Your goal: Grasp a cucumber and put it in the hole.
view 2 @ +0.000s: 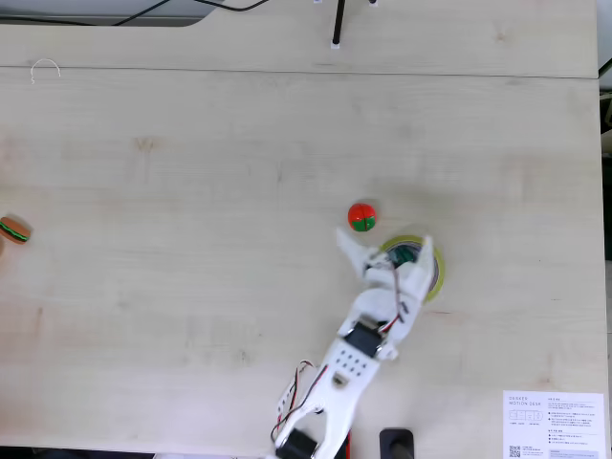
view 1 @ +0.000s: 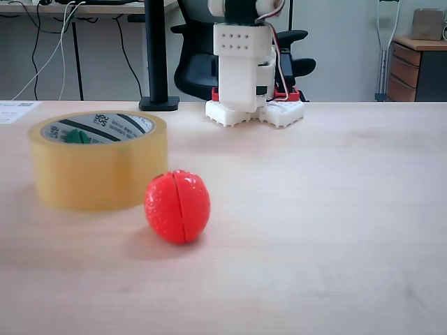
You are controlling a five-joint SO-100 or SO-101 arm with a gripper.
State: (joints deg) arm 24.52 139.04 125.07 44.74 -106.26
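Altogether one tape roll (view 1: pixel 98 160), one red ball (view 1: pixel 177 206), one cucumber (view 1: pixel 77 137) and one arm (view 2: pixel 354 368) sit on the pale wood table (view 1: pixel 335 223); in the top-down fixed view a small toy burger (view 2: pixel 14 229) also lies at the far left edge and a printed sheet (view 2: pixel 555 424) at the lower right corner. The cucumber is dark green and glossy, and lies inside the hole (view 1: pixel 105 128), where only a small piece of it shows above the white core with black print. From above, a speck of green (view 2: pixel 404 255) shows in the roll's opening, partly covered by the arm. The gripper (view 2: pixel 382 253) hangs over the roll with its jaws spread wide and nothing between them. In the low fixed view the ball lies just in front of the roll, to its right, split by a seam; from above it shows a green patch.
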